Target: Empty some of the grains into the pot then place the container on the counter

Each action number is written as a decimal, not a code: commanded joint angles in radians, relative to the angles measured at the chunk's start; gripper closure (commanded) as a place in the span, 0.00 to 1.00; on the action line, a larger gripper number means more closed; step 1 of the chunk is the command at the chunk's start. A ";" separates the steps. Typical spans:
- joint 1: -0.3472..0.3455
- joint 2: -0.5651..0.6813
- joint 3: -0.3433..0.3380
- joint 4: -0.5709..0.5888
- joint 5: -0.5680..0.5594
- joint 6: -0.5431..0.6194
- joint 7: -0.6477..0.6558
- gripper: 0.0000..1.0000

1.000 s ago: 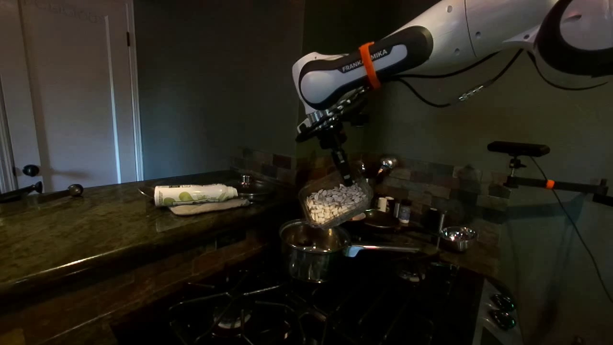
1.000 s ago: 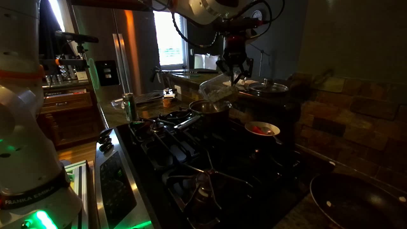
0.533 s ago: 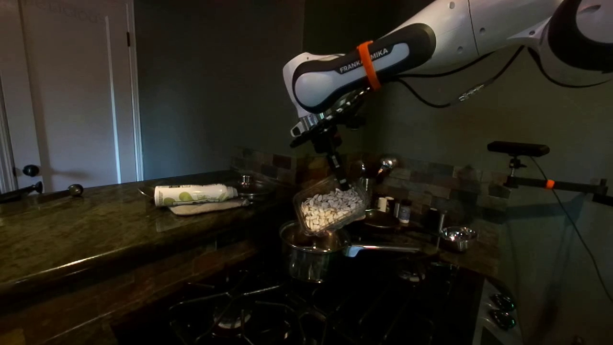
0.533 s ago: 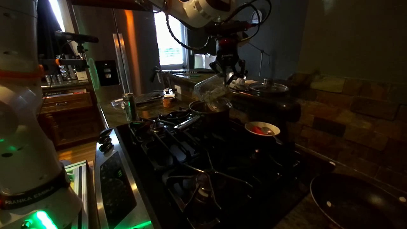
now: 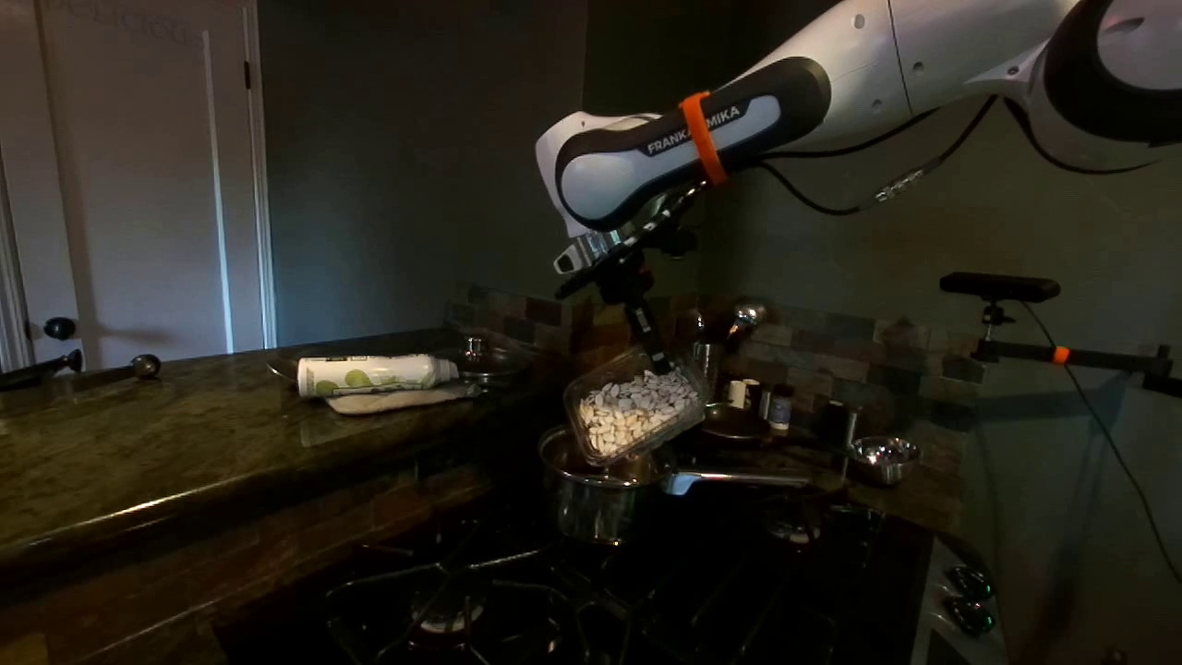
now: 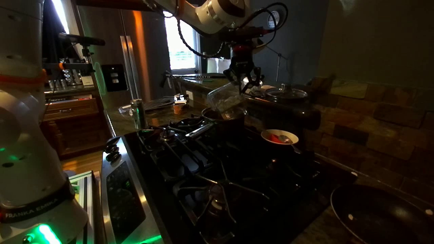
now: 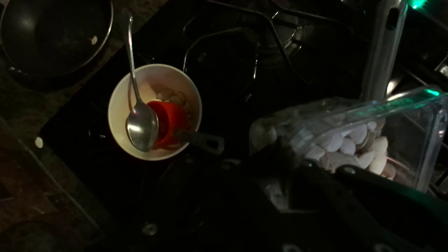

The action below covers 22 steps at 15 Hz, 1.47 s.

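Note:
My gripper (image 5: pixel 657 362) is shut on the wall of the clear plastic container (image 5: pixel 602 379). The container is tilted, with its low edge over the mouth of the steel pot (image 5: pixel 605 510). Pale grains (image 5: pixel 639 411) lie heaped in it toward the low side. In an exterior view the gripper (image 6: pixel 243 88) holds the container (image 6: pixel 214 95) over the pot (image 6: pixel 234 126) too. In the wrist view the container (image 7: pixel 406 148) is at the right, by the pot's handle (image 7: pixel 383 52). The dark fingers hide part of it. The pot's inside is mostly hidden. The stone counter (image 5: pixel 185 453) is at the left.
A white bowl (image 6: pixel 266 138) with a red scoop and spoon stands on the black stovetop (image 6: pixel 244 162) near the pot. A dark pan (image 6: pixel 379 213) is at the near corner. A white-green bottle (image 5: pixel 374 376), cloth (image 5: pixel 406 401) and glass lid (image 6: pixel 288 94) lie on the counter.
The gripper and container have moved left and down in an exterior view, closer to the pot. The container's low edge now overlaps the pot's rim in that view. The grip is unchanged.

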<state>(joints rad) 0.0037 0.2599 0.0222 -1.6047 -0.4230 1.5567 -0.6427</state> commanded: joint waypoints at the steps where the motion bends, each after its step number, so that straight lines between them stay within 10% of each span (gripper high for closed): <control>1: 0.028 0.017 0.014 0.002 -0.050 -0.006 0.042 0.99; 22: 0.056 0.016 0.023 0.034 -0.167 0.041 0.163 0.99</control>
<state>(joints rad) 0.0616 0.3100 0.0452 -1.5622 -0.5616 1.5772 -0.4794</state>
